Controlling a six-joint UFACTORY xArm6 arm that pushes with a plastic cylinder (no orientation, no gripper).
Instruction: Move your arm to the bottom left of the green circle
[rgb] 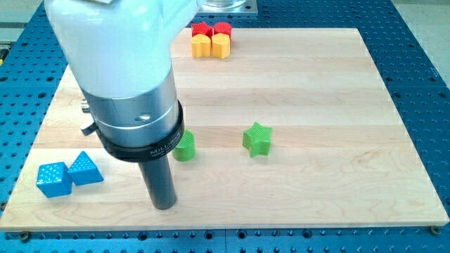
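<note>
One green circle sits left of the bench's middle, just up and right of my tip, which already stands on its bottom-left side; no claw here, only a bare rod

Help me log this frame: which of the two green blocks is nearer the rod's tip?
The green circle, just up and to the view's right of my tip. The green star sits farther toward the view's right, apart from the arm.
</note>
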